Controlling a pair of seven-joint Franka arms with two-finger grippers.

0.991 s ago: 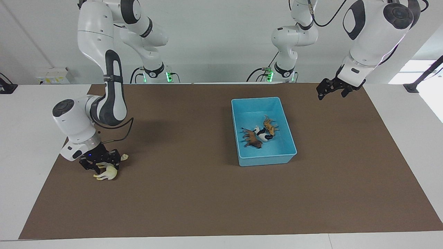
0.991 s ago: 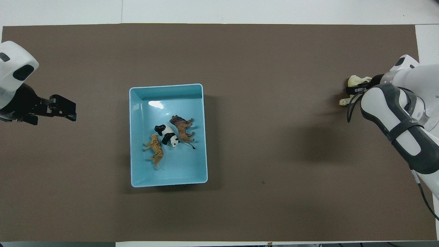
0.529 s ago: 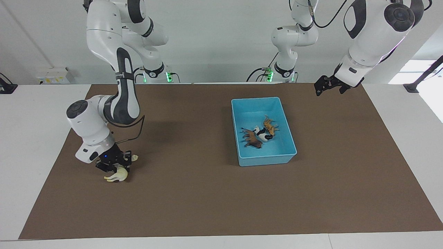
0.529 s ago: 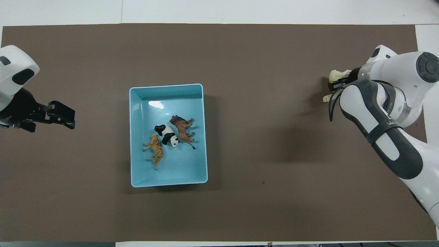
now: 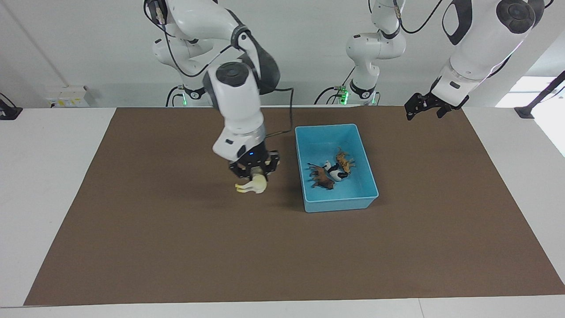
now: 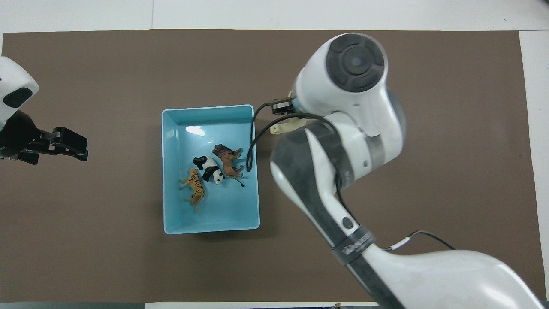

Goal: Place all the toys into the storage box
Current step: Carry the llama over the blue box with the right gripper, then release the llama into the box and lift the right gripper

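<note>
The light blue storage box (image 5: 327, 128) (image 6: 206, 107) stands on the brown mat. Three toys lie in it: an orange striped tiger (image 5: 344, 161) (image 6: 195, 187), a black-and-white panda (image 5: 336, 171) (image 6: 209, 169) and a dark brown animal (image 5: 322, 177) (image 6: 227, 160). My right gripper (image 5: 254, 173) is shut on the cream long-necked toy (image 5: 252, 186) (image 6: 286, 127), which hangs over the mat just beside the box, toward the right arm's end. In the overhead view the right arm covers most of that gripper. My left gripper (image 5: 423, 114) (image 6: 82, 149) hangs open and holds nothing, over the mat's edge at the left arm's end.
The brown mat (image 5: 176, 247) covers most of the white table (image 5: 39, 176). The right arm's forearm reaches across the middle of the mat in the overhead view.
The right arm lifted the cream toy off the mat at its own end and carried it across to just beside the box. The left gripper barely shifted.
</note>
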